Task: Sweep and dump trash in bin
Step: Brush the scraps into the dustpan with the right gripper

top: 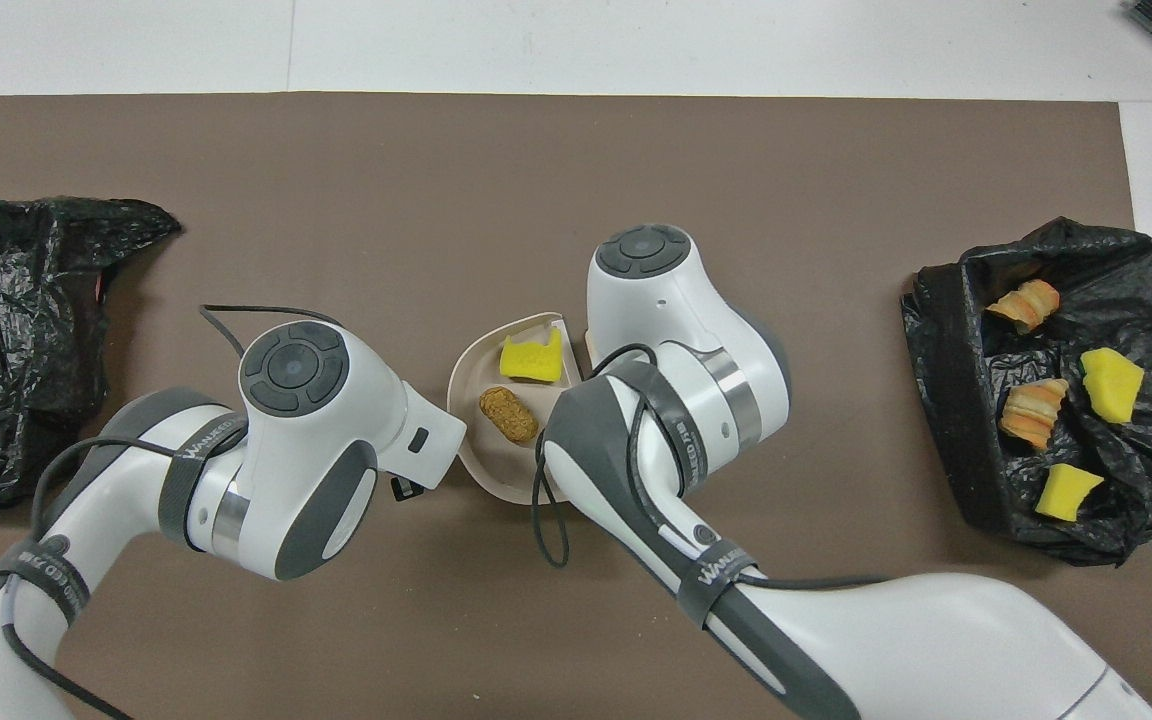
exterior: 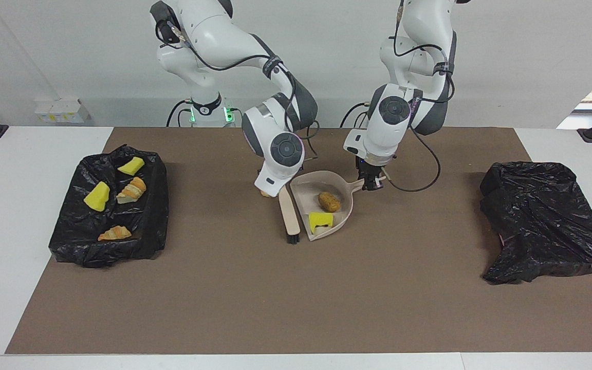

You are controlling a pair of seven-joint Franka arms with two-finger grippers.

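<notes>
A beige dustpan [exterior: 303, 192] lies mid-table and holds a brown bread chunk [exterior: 329, 201] and a yellow sponge wedge [exterior: 320, 221]. My left gripper [exterior: 373, 183] is shut on the dustpan's handle [exterior: 358, 185]. My right gripper [exterior: 274, 191] is low beside the pan, shut on the top of a beige brush [exterior: 290, 213], whose black bristles rest on the mat. A small tan piece [exterior: 265, 193] shows under the right hand. In the overhead view the pan [top: 476, 455] holds the sponge [top: 531, 358] and bread [top: 508, 415]; the arms hide both grippers and the brush.
A bin lined with a black bag [exterior: 70, 241] stands at the right arm's end, holding two yellow wedges and two pastry pieces; it also shows in the overhead view [top: 946, 400]. A crumpled black bag [exterior: 542, 221] lies at the left arm's end.
</notes>
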